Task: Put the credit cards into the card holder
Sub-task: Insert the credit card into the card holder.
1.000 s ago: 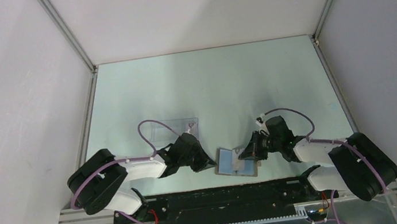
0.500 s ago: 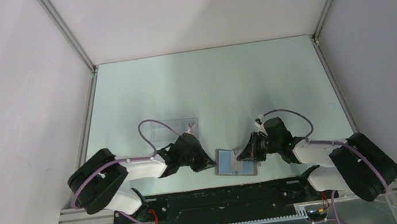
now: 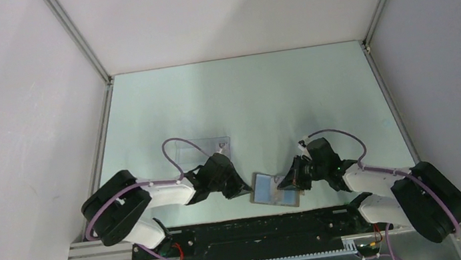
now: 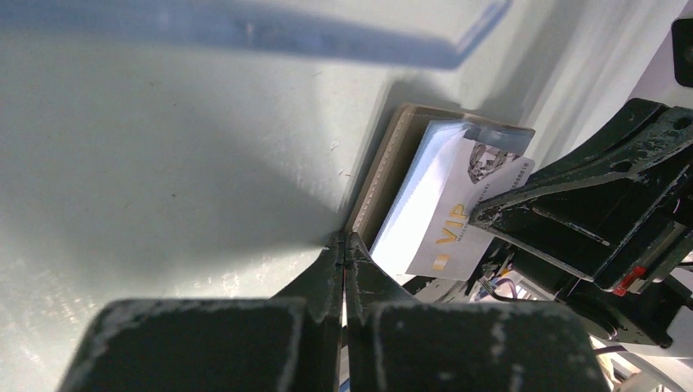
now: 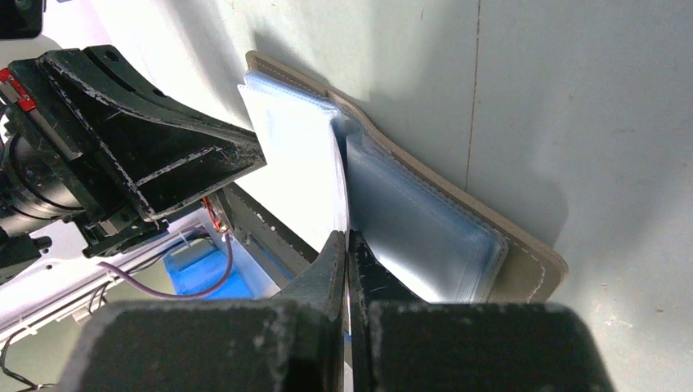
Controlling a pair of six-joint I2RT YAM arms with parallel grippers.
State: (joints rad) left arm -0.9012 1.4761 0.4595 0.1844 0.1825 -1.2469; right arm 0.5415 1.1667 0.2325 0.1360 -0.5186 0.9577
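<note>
Card holder [image 3: 273, 190] serves as the reference for every position below. It lies open on the table [image 3: 243, 94] with its pale blue lining facing up, at the near edge and between my two arms.

1. Table: the pale green surface bears the holder and extends well beyond it on the far side.
2. Left arm [image 3: 150, 201]: reaches in low from the holder's left. Right arm [image 3: 382, 180]: reaches in low from its right.
3. Clear box [image 3: 203, 148]: stands on the far left of the holder, apart from it.
4. Holder, close up: my left wrist view shows its tan stitched edge [image 4: 382, 175]. My right wrist view shows the clear sleeves stacked inside it [image 5: 425, 220].
5. Credit card [image 4: 458, 208]: white, printed "VIP", angled over the holder's open face, one end toward the fold.
6. Right claw [image 5: 347, 237]: closed on the edge of the credit card [image 5: 298, 163], directly above the holder's right half.
7. Left claw [image 4: 344, 238]: closed on the holder's left edge. The tips rest on the table at the middle of the holder's left edge.
</note>
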